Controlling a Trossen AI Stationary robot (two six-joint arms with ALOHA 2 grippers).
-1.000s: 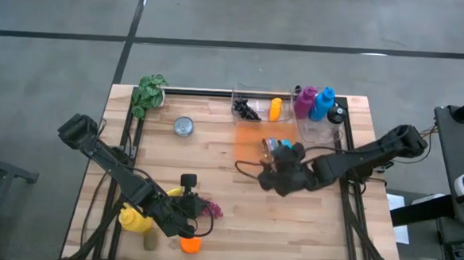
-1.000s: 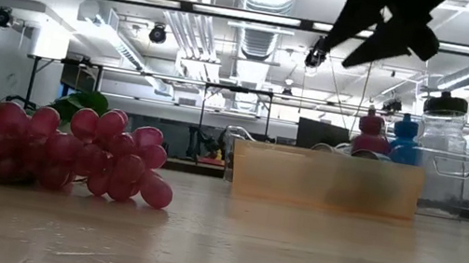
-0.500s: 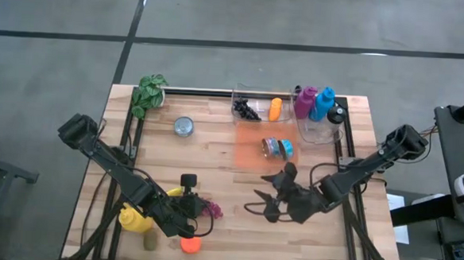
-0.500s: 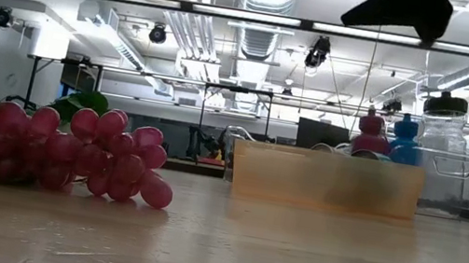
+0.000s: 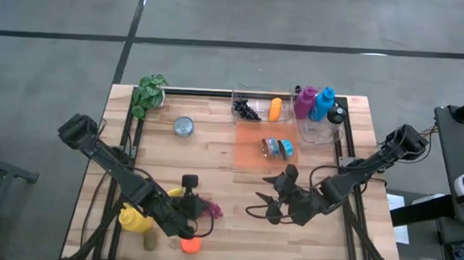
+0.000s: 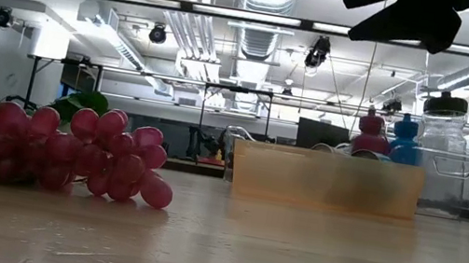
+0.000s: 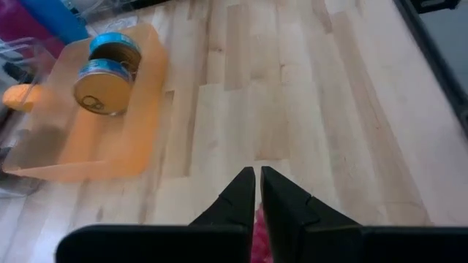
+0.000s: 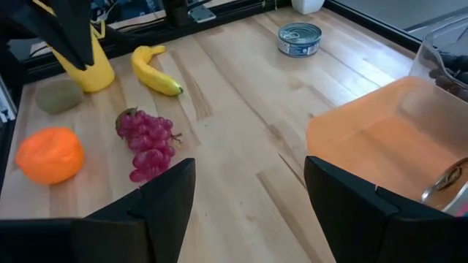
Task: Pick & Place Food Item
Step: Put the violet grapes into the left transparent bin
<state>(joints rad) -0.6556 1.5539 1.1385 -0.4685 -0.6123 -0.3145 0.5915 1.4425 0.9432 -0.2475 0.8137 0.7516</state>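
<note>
A bunch of purple grapes (image 5: 212, 211) lies on the table near the front left, also in the low view (image 6: 71, 153) and the right wrist view (image 8: 146, 142). Around it lie a banana (image 8: 155, 71), an orange (image 8: 50, 155) and a kiwi (image 8: 60, 95). My left gripper (image 7: 257, 183) hangs shut high above the grapes (image 7: 256, 248), holding nothing. My right gripper (image 8: 248, 212) stands open and empty above the table's middle (image 5: 257, 203), pointing toward the grapes. An orange tray (image 5: 251, 151) holds two tins (image 7: 106, 73).
A yellow bottle (image 8: 88, 58) stands beside the banana. A loose tin (image 5: 184, 126) and a green plant (image 5: 148, 94) are at the far left. A clear bin (image 5: 297, 109) with bottles stands behind the tray. Bare wood lies between the tray and the grapes.
My right gripper has moved from just in front of the orange tray toward the table's near edge and the grapes, sinking a little and turning as it went, with its jaws still open. The tray and the tins stay put.
</note>
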